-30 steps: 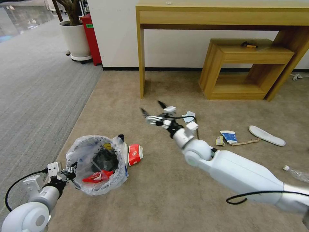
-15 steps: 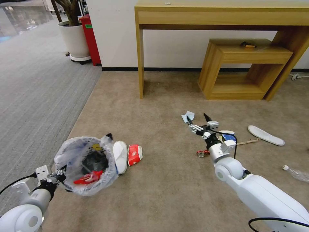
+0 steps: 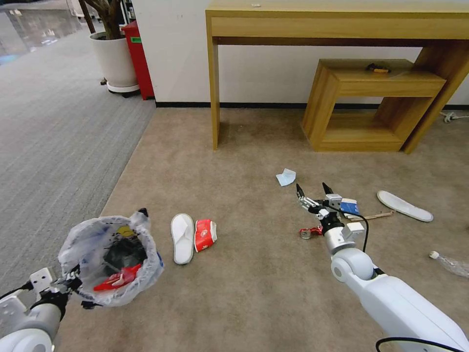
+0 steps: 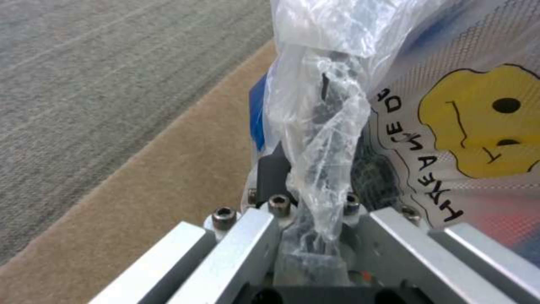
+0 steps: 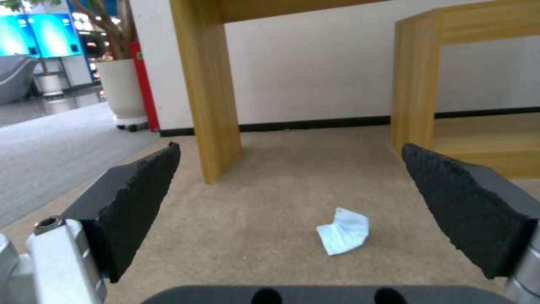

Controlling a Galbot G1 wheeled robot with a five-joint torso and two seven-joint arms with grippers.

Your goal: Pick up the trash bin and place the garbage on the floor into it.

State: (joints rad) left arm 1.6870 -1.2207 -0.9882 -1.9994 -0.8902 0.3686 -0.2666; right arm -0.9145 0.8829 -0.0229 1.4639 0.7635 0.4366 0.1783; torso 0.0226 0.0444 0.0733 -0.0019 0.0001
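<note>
The pale tissue (image 3: pixel 286 177) lies on the beige carpet (image 3: pixel 254 274) just ahead of your right gripper (image 3: pixel 312 189), whose fingers are spread wide. Centre it between the pads and descend squarely. Your left gripper (image 3: pixel 73 285) is clamped on the trash bin (image 3: pixel 110 259)'s rim; keep it level.

Trash bin (image 3: pixel 111 259): bag-lined, held off the carpet at left, red wrapper inside.
Slipper (image 3: pixel 182 238): flat, touching red packet (image 3: pixel 205 234).
Tissue (image 3: pixel 286 177): crumpled, alone.
Crushed can (image 3: pixel 308 232): beside the arm.
</note>
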